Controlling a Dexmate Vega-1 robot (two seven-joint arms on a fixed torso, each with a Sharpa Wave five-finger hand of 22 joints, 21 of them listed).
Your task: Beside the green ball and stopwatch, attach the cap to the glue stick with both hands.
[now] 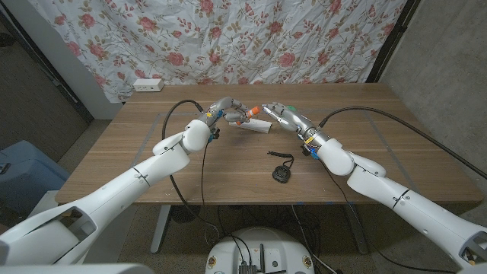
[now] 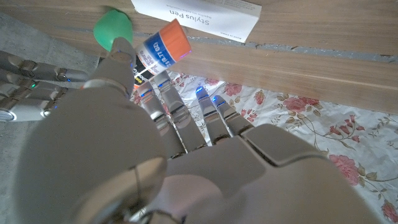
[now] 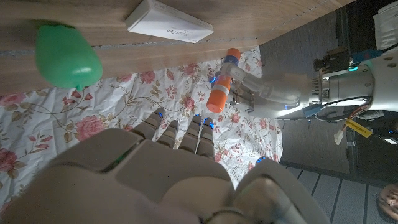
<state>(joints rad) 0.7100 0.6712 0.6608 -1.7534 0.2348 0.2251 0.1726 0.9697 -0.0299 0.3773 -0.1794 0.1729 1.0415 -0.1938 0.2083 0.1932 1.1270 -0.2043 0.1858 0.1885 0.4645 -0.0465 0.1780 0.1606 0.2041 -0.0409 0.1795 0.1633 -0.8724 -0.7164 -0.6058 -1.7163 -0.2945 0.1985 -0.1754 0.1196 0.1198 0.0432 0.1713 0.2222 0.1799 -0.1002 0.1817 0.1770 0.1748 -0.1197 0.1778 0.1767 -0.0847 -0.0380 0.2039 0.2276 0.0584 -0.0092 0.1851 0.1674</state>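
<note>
At upper centre of the head view, the left hand [image 1: 232, 114] pinches the glue stick [image 1: 254, 111] above the surface; the right hand [image 1: 280, 114] fingers are open, gripping nothing, so misalignment could knock the stick loose.

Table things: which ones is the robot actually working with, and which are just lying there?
In the job: the glue stick, held by the left hand; the right hand, close to it. I cannot make out the cap.
Lying about: the white Stylus Pen box, the black stopwatch and the green ball; the last two only mark the spot.
</note>
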